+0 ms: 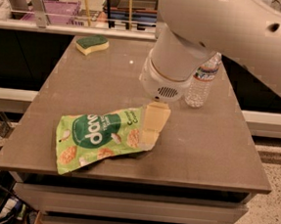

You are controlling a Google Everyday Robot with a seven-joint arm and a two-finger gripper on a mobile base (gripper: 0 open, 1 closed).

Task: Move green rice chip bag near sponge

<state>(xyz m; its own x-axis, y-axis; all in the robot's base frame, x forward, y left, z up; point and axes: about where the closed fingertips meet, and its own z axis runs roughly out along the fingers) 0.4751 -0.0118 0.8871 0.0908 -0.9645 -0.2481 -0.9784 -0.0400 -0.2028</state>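
Relative to the green rice chip bag [96, 137] at the table's [215, 155] front: gripper [152, 127] over its right end, sponge [92, 43] well behind to the left, bottle [202, 82] behind to the right.

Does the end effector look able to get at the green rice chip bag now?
Probably yes: the end effector is at one end of the green rice chip bag, with nothing between them; the water bottle stands apart, farther back.
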